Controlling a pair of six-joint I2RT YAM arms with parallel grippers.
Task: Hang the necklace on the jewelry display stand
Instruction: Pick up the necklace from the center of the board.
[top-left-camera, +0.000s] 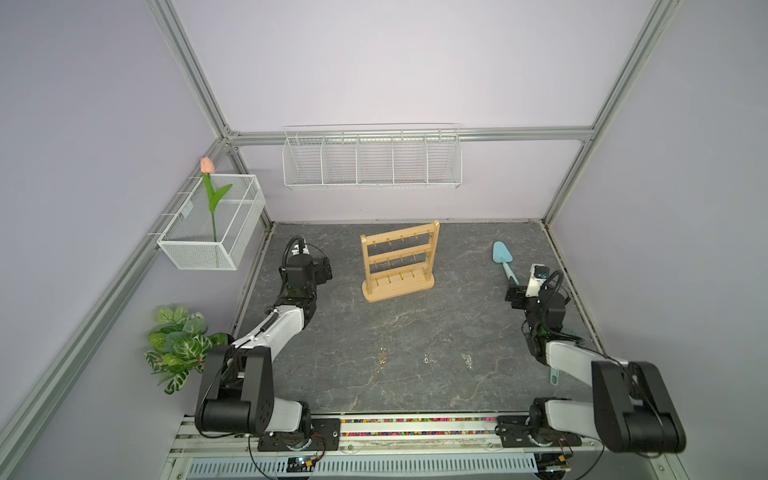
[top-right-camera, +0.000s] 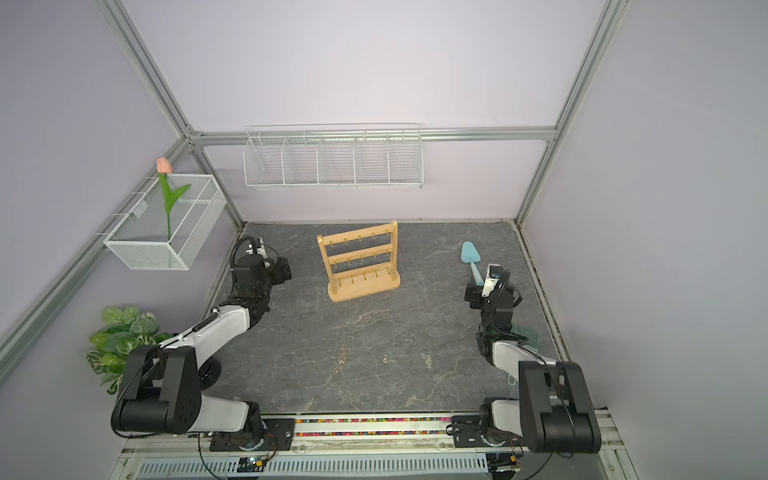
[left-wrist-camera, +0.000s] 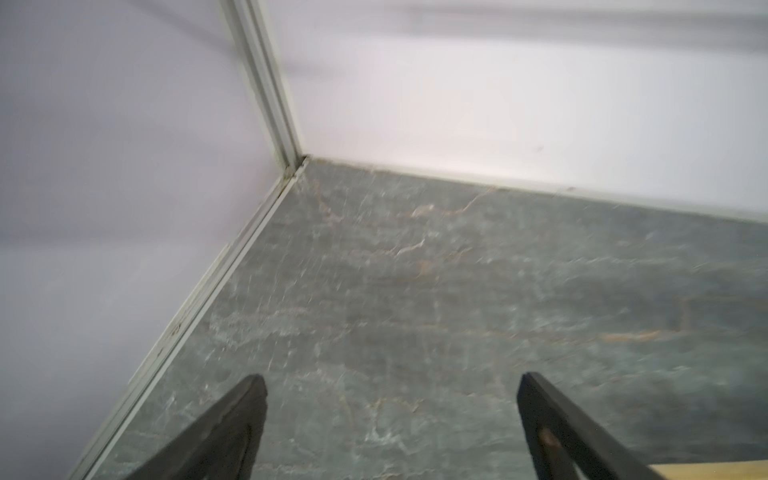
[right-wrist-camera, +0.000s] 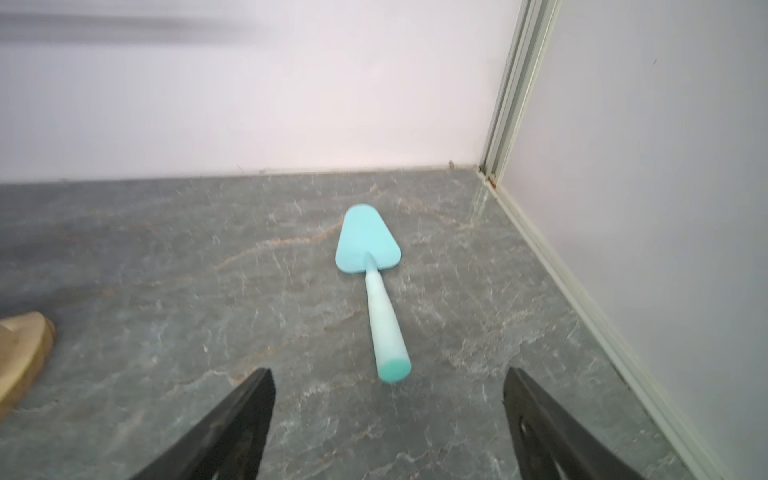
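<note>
A robotics lab test cell rather than a lived-in room: an aluminium frame (top-left-camera: 519, 134) holds plain lilac wall panels (top-left-camera: 374, 62) around a stone-patterned bench (top-left-camera: 415, 332). The left arm (top-left-camera: 274, 324) and right arm (top-left-camera: 569, 357) are mounted on a slotted rail (top-left-camera: 415, 428). A tulip (top-left-camera: 207, 165) in a mesh basket (top-left-camera: 199, 249), a leafy plant (top-left-camera: 178, 345) and a wire wall basket (top-left-camera: 372, 160) look like staged props
</note>
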